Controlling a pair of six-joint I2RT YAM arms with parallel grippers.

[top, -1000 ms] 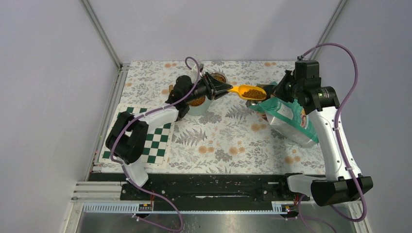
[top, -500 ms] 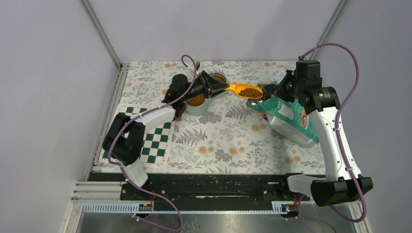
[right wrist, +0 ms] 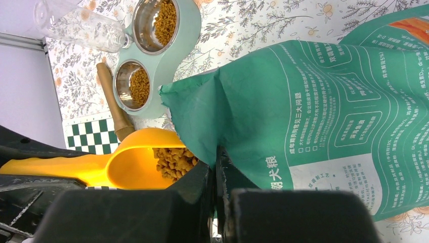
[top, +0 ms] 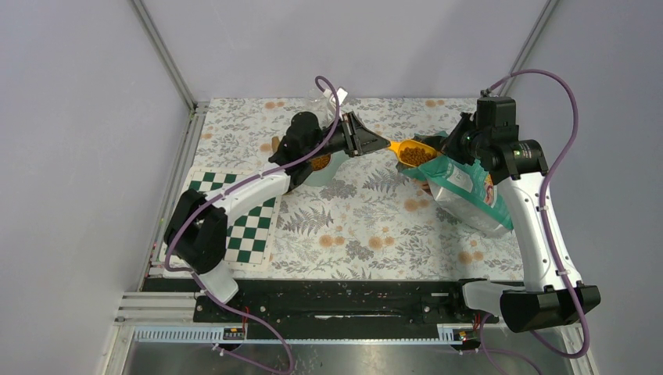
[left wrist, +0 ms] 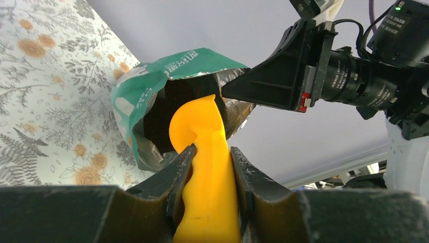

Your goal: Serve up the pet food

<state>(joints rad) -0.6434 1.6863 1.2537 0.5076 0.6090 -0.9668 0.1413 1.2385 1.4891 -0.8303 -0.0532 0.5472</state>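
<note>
Left pincer [left wrist: 210, 153], gripping the scoop [top: 412, 151] of kibble [right wrist: 174, 161], has swung back to the bag [right wrist: 303, 111], which the right pincer [right wrist: 215, 169] pinches; serving looks delayed.

The right gripper [right wrist: 216, 167] pinches the open lip of a green bag [right wrist: 313, 126], its fingers closed tight on the fold. Just beside the bag's mouth, an orange scoop [right wrist: 116, 164] carries a load of pet food [right wrist: 174, 161]. Beyond, a pale-green twin-bowl feeder [right wrist: 176, 58] on the floral cloth [right wrist: 243, 30] holds more of it. A clear bottle [right wrist: 76, 25] stands at the cloth's edge.
</note>
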